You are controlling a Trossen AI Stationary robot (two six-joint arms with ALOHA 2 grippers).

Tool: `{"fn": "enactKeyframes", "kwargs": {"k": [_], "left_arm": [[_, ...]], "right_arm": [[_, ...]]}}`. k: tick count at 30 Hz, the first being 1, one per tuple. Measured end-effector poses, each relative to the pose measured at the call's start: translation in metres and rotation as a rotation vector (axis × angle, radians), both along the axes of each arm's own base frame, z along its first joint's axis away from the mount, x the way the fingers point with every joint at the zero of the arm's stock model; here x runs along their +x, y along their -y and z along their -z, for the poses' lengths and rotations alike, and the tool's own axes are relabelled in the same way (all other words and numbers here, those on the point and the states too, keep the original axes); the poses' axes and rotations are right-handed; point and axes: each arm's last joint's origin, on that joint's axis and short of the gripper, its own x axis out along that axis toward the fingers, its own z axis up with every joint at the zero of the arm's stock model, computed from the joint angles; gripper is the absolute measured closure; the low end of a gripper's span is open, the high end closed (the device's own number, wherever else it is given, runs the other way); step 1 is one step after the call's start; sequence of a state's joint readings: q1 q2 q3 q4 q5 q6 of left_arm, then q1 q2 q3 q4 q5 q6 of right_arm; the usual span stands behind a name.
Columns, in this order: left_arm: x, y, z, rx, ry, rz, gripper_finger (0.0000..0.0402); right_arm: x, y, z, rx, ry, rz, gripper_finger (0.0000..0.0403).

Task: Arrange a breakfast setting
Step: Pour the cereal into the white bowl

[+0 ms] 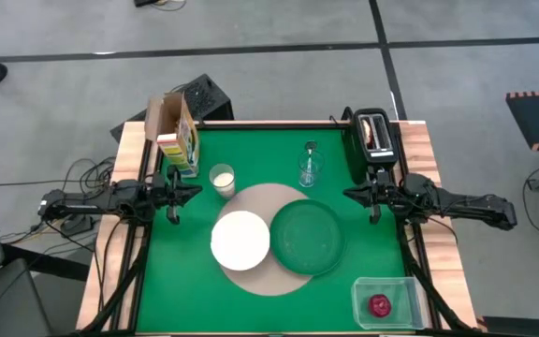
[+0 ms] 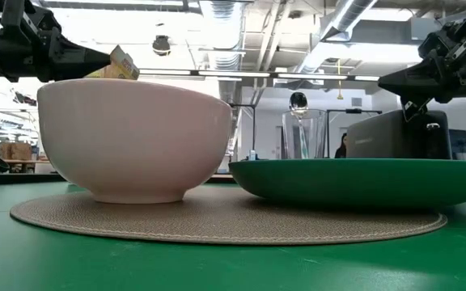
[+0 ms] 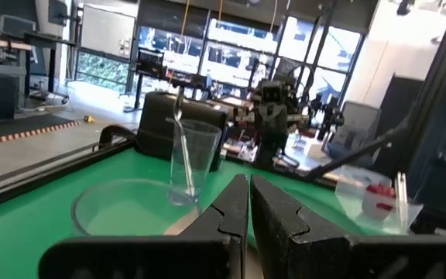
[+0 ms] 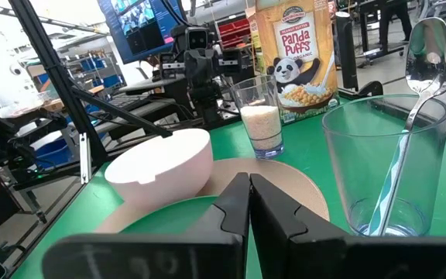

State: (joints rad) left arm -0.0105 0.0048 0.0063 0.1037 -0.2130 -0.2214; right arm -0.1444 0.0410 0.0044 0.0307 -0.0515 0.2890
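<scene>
L claw (image 1: 173, 195) pressed together, above the surface's left edge; R claw (image 1: 373, 197) slightly open, above the right edge. Between them, mid-surface: mat (image 1: 251, 278) w/ bowl (image 1: 240, 239) & plate (image 1: 306, 237) side by side. Glass (image 1: 311, 168) w/ spoon (image 4: 427, 54) near far edge; cup (image 1: 221, 180) beside it, by cereal box (image 1: 178, 137). Apple (image 1: 380, 304) in tub (image 1: 363, 289), near right corner.

Round tan mat (image 1: 255, 271) lay mid-table. White bowl (image 1: 240, 239) sat upright on its left half, dark-green plate (image 1: 306, 238) touching on the right. Clear glass (image 1: 310, 168) stood beyond, silver spoon (image 4: 427, 54) upright inside. Red apple (image 1: 380, 304) sat near right.
</scene>
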Motion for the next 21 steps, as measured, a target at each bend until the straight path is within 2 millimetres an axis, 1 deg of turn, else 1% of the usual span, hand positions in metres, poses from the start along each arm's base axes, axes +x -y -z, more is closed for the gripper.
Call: {"fn": "enactKeyframes", "kwargs": {"k": [2,7,21], "left_arm": [[-0.0001,0.0005,-0.0017,0.000,0.018,0.016,0.0397],[0.0001,0.0025,-0.0028,-0.001,0.031,0.086,0.0397],[-0.0003,-0.0003,-0.0022,-0.007,0.024,-0.011,0.0394]], "right_arm": [[0.0000,0.0000,-0.0002,-0.018,0.000,0.001,0.0361],[-0.0001,0.0008,-0.0008,-0.184,-0.012,0.021,0.0361],[-0.0001,0.0011,-0.0006,-0.183,-0.013,0.028,0.0361]]}}
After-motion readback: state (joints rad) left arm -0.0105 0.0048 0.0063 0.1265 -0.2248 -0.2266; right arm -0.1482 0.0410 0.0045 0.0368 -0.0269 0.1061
